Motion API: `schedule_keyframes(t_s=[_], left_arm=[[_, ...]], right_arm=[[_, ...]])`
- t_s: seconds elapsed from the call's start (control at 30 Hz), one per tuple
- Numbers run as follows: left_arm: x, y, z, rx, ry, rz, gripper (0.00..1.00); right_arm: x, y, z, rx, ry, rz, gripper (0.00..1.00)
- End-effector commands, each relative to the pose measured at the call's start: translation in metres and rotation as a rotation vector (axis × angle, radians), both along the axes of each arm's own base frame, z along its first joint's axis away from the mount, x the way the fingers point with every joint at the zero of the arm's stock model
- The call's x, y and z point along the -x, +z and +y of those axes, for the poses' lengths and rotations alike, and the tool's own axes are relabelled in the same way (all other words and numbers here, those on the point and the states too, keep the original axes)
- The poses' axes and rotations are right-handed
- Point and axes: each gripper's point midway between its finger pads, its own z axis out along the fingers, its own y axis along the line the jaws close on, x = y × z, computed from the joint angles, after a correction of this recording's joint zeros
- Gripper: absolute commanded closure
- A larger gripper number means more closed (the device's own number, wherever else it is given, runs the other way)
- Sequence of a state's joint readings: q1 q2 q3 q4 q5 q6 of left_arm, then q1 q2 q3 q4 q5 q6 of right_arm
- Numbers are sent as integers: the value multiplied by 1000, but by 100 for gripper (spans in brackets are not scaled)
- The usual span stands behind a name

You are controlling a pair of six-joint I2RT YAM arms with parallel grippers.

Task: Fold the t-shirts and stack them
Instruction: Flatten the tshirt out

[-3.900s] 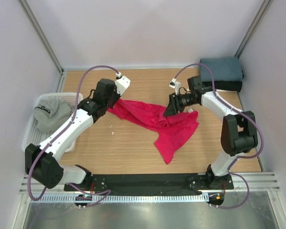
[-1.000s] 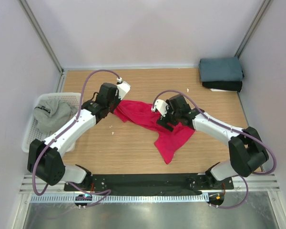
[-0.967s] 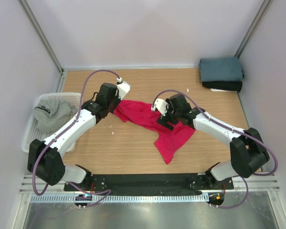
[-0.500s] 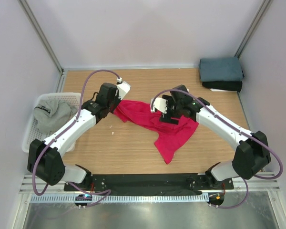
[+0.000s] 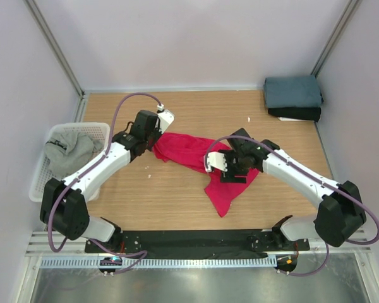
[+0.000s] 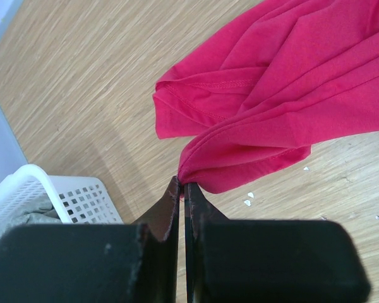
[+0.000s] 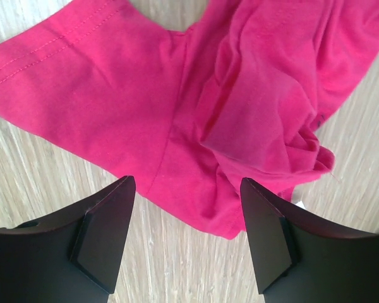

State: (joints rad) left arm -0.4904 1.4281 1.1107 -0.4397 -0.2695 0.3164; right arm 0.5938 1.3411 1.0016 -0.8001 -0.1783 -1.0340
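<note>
The crimson-red t-shirt (image 5: 188, 151) lies crumpled across the middle of the table. My left gripper (image 5: 155, 141) is shut on its left end; in the left wrist view the gripper (image 6: 182, 181) pinches a bunched fold of the red t-shirt (image 6: 290, 82). My right gripper (image 5: 231, 169) is open over the shirt's right part; in the right wrist view the gripper (image 7: 186, 243) is empty, just above the red t-shirt's (image 7: 240, 95) lower edge. The light grey tee (image 5: 66, 151) lies in the basket. The slate-blue tee (image 5: 292, 91) lies folded on the black one (image 5: 297, 114) at the back right.
The white mesh basket (image 5: 41, 183) stands at the left edge and shows in the left wrist view (image 6: 50, 196). Small white specks (image 6: 247, 202) lie on the wood near the shirt. Walls close in the table on three sides.
My right gripper has swung from the shirt's far side toward the near side, over its right part, staying open. The left gripper stays shut on the shirt's left end, nearly still.
</note>
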Motion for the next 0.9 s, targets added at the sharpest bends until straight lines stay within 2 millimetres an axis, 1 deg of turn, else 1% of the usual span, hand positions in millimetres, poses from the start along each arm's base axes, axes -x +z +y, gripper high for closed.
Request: schedule_keyframes(t_s=[0.0,0.03,0.1,0.23,0.5,0.7,0.87], left_arm=[[-9,23,-2,41,25,-58,100],[-9,22,-2,40,25,-55,100],[-7,21,-1,41,25,-57,100],[-6,21,1,38,25,-61,100],[-5,20,1,39,26,-61,100],[-6,20,1,42,27,-61,100],[-5,21,1,43,27,-64,100]], right_arm=[[-6,1,8,-29,1,-26,26],[-11,4,13,-44,1,-43,26],[-15,4,16,-52,-2,-50,26],[-27,0,22,-49,-10,-73,27],[-42,-3,25,-50,-29,-117,30],[-52,3,26,-59,-49,-164,30],[-67,8,32,-96,-94,-223,34]])
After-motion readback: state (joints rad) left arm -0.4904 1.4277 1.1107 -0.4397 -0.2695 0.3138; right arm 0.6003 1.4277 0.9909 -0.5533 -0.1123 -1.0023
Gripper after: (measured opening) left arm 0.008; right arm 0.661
